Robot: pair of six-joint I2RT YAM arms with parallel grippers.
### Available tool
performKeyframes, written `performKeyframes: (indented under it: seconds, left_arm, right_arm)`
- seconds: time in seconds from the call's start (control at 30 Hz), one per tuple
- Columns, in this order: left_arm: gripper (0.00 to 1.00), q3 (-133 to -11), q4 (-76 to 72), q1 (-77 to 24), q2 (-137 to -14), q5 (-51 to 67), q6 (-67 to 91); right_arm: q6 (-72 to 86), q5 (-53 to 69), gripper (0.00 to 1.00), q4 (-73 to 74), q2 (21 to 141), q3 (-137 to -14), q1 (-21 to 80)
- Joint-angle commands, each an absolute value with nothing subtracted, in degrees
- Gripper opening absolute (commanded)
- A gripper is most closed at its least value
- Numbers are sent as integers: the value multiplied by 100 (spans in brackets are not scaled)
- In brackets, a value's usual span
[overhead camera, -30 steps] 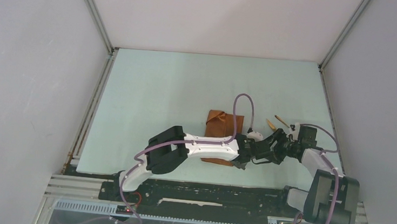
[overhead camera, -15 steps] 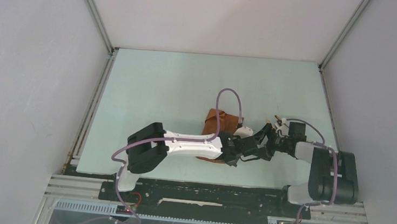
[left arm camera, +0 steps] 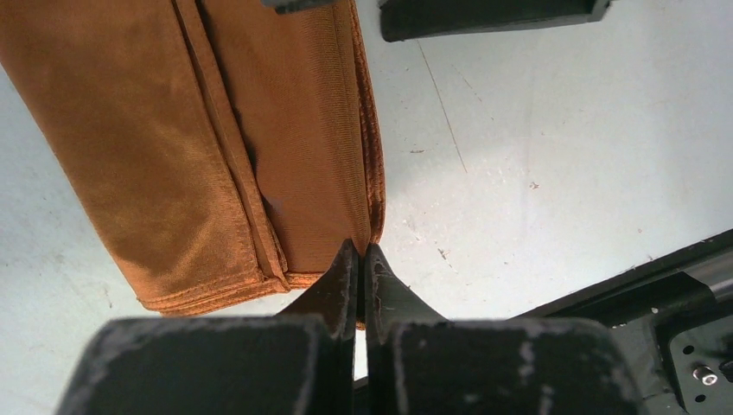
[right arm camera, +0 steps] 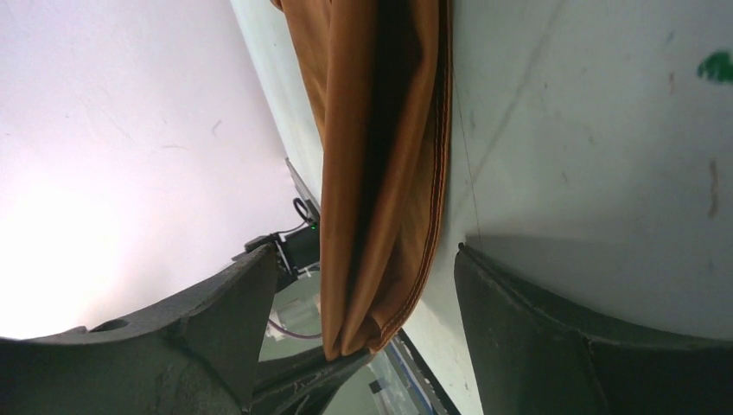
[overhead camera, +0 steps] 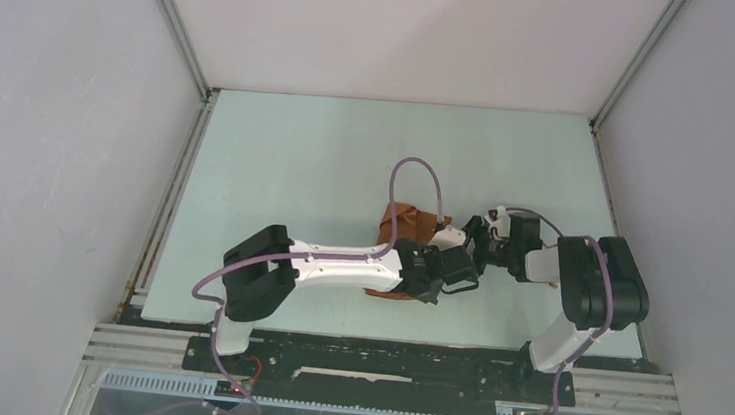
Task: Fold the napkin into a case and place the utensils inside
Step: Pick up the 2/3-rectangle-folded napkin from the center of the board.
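Note:
The napkin (left arm camera: 216, 147) is a rust-orange cloth folded into a narrow layered case on the table. In the top view its far end (overhead camera: 401, 218) and a strip of its near edge show past the left arm. My left gripper (left arm camera: 363, 251) is shut on the cloth's near right edge, and it shows in the top view (overhead camera: 450, 271). My right gripper (right arm camera: 363, 285) is open and empty, low over the table. The folded cloth (right arm camera: 380, 173) hangs lifted just ahead of its jaws. In the top view the right gripper (overhead camera: 478, 245) is at the cloth's right side. The golden utensils are mostly hidden.
The pale green table (overhead camera: 297, 161) is walled by white panels on three sides. A black rail (overhead camera: 380, 364) with the arm bases runs along the near edge. The right arm (overhead camera: 593, 282) is folded up at the table's right side.
The left arm rose a little with the cloth's edge. The right gripper swung left to the cloth. The golden utensil seen right of the napkin is now mostly hidden.

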State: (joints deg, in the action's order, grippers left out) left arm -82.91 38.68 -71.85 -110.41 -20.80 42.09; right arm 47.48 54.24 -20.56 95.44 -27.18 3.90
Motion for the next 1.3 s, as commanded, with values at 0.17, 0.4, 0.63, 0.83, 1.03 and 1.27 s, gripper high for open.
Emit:
performKeyframes:
  seconds: [0.17, 0.4, 0.63, 0.83, 1.03, 1.27]
  left_arm:
    - [0, -8266, 3771, -7154, -10517, -2192, 4256]
    - [0, -8247, 3762, -7154, -10543, -2184, 4245]
    - [0, -8208, 3714, -7154, -10518, -2120, 4254]
    - [0, -8170, 3655, -7154, -10501, -2068, 4267]
    - [0, -8054, 3509, -7154, -10435, -1992, 4270]
    - [0, -7790, 3104, -7134, -10371, -1724, 4269]
  right_arm:
    - [5120, 5106, 81, -2887, 10270, -2957, 508]
    - [5192, 5071, 75, -3102, 10492, -3066, 407]
    - [5239, 5182, 63, -3291, 10626, -3206, 229]
    - [5283, 5150, 55, -3471, 10768, -3272, 210]
    - [5335, 5159, 36, -3689, 10834, -3269, 190]
    - [4755, 4856, 2, -2494, 10319, -3610, 290]
